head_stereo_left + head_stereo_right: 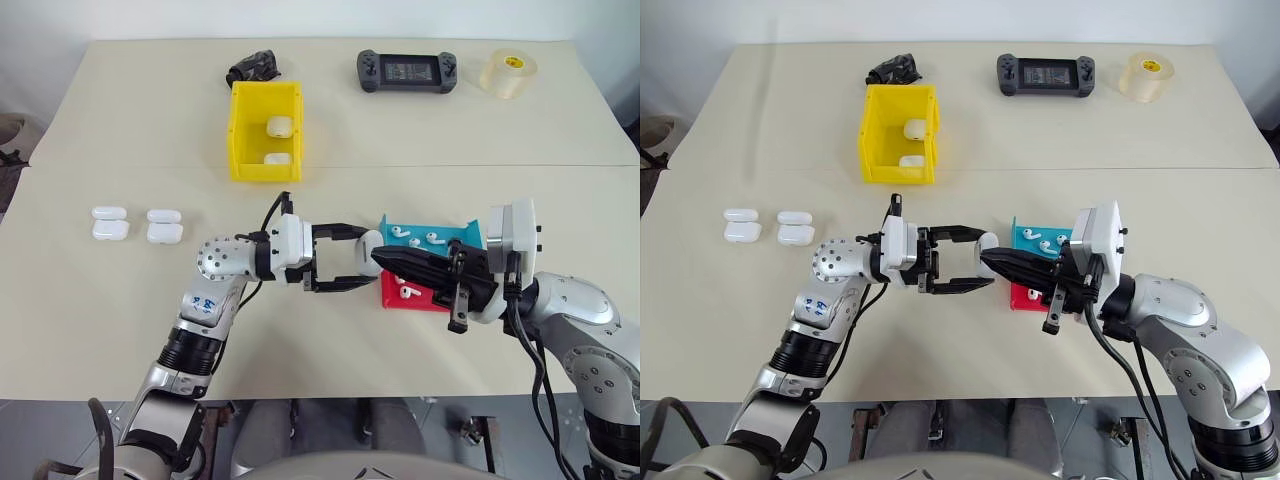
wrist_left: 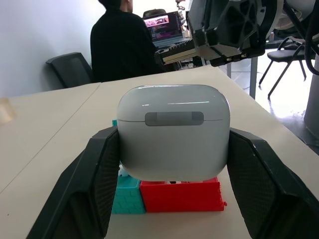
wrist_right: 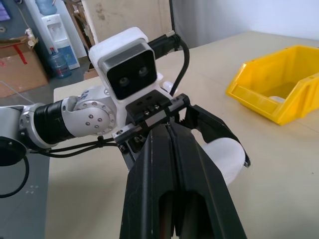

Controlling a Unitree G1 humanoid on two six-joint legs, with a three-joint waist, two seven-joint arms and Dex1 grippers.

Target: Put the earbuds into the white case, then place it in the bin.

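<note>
My left gripper point(image 1: 366, 258) is shut on the white case point(image 1: 362, 250), holding it above the table just left of the trays. In the left wrist view the case point(image 2: 173, 132) sits between both fingers with its hinge side facing the camera. My right gripper point(image 1: 380, 259) is shut and points left, its tips right at the case; nothing shows between its fingers. Three earbuds point(image 1: 400, 231) lie in the blue tray point(image 1: 455, 232) and two earbuds point(image 1: 406, 292) in the red tray point(image 1: 395, 302). The yellow bin point(image 1: 240, 130) stands farther back.
Two white cases point(image 1: 279, 126) lie inside the bin. Two more white cases point(image 1: 110, 222) sit at the left. A game controller point(image 1: 407, 71), a tape roll point(image 1: 508, 72) and a black object point(image 1: 252, 68) line the far edge. A person point(image 2: 117, 45) sits beyond the table.
</note>
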